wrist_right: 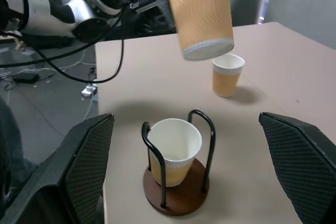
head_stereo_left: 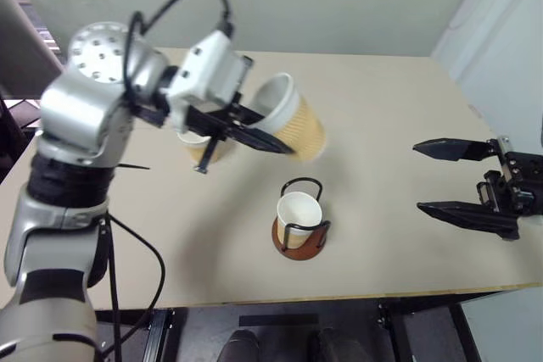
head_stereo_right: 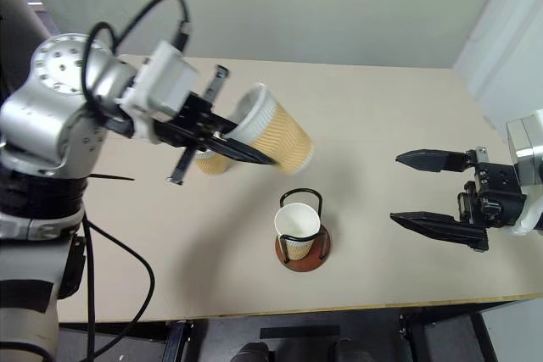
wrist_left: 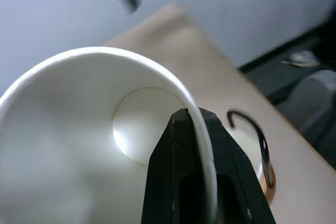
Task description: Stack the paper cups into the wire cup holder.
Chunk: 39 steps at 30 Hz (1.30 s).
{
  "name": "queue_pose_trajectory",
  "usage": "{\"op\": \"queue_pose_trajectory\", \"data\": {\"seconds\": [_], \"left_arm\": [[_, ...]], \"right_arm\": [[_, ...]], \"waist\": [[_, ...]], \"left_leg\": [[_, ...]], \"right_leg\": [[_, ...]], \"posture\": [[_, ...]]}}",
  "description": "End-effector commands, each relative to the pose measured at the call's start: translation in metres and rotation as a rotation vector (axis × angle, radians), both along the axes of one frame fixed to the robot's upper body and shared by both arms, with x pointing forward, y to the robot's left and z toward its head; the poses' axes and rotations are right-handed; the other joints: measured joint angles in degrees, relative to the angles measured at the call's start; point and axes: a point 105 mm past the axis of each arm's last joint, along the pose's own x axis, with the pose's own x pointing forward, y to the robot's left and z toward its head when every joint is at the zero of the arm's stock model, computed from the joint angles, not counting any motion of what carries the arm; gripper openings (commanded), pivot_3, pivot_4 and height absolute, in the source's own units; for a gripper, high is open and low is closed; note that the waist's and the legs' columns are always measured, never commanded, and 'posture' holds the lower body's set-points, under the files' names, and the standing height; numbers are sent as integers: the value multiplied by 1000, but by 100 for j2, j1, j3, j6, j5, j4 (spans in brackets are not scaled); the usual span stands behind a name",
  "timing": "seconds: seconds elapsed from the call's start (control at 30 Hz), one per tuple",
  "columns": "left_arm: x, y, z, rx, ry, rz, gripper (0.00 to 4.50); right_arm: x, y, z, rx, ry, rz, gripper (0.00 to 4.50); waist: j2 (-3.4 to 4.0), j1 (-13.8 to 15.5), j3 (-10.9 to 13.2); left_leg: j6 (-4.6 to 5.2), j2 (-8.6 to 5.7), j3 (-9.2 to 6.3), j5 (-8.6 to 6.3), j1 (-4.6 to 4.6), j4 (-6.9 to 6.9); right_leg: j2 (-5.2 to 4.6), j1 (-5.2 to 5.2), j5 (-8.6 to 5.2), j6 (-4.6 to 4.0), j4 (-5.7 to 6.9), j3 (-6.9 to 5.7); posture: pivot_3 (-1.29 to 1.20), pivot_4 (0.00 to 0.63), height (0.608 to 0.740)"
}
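My left gripper (head_stereo_left: 273,143) is shut on the rim of a paper cup (head_stereo_left: 295,121), one finger (wrist_left: 184,182) inside it and one outside. That cup hangs tilted in the air, up and to the left of the wire cup holder (head_stereo_left: 302,246). A second paper cup (head_stereo_left: 299,214) stands upright inside the holder's black loops. A third paper cup (wrist_right: 227,75) stands on the table behind my left hand, partly hidden in the eye views. My right gripper (head_stereo_left: 417,177) is open and level at the table's right side, pointing toward the holder with nothing between its fingers (wrist_right: 86,166).
The beige table (head_stereo_left: 407,99) has bare surface around the holder and between it and my right gripper. Its front edge runs just below the holder. A pale wall stands behind the far edge.
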Motion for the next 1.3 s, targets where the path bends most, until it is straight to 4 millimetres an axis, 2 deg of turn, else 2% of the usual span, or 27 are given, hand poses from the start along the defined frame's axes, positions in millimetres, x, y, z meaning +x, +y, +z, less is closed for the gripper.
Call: {"op": "queue_pose_trajectory", "data": {"seconds": [0.03, 0.17, 0.53, 0.73, 0.97, 1.07, 1.3], "left_arm": [[-8, -7, -13, 126, -33, -125, 38], [-8, -5, -27, 224, -57, -174, 38], [0, -8, -45, 318, -115, -245, 38], [7, -12, -51, 344, -148, -249, 38], [4, -16, -54, 343, -146, -272, 38], [3, -16, -55, 345, -145, -275, 672], [3, -16, -55, 345, -149, -276, 3036]], "right_arm": [[-5, 0, 8, -28, -60, -19, 4500], [-8, -3, 7, -42, -63, -49, 4500], [-11, -2, 5, -48, -64, -82, 4500], [-10, -2, 4, -50, -66, -90, 4500], [-10, -1, 4, -51, -67, -95, 4500], [-10, -1, 4, -52, -67, -97, 4500], [-8, -1, 5, -56, -68, -99, 4500]], "waist": [[2, 1, 1], [5, 8, 3], [4, 27, 3], [5, 28, 3], [5, 24, 3], [5, 26, 3], [5, 26, 3]], "left_leg": [[0, 0, 2, 0, -1, 0], [1, -5, -16, -1, -1, -2], [16, -22, -24, -9, -1, 14], [21, -32, -21, -12, -2, 15], [35, -69, -14, -20, -2, 22], [47, -89, -21, -26, -2, 30], [65, -98, -23, -36, -5, 47]], "right_leg": [[0, -1, -2, 11, -1, 3], [-10, -3, 0, 29, -10, 11], [-22, 11, 0, 52, -11, 50], [-21, 12, -8, 71, -9, 78], [-44, 10, -15, 100, -10, 110], [-64, 12, -16, 114, -10, 114], [-77, 15, -11, 123, -11, 123]], "posture": [[0, 150, 740], [0, 150, 740], [0, 150, 740], [0, 150, 740], [0, 150, 740], [0, 150, 740], [0, 150, 740]]}}
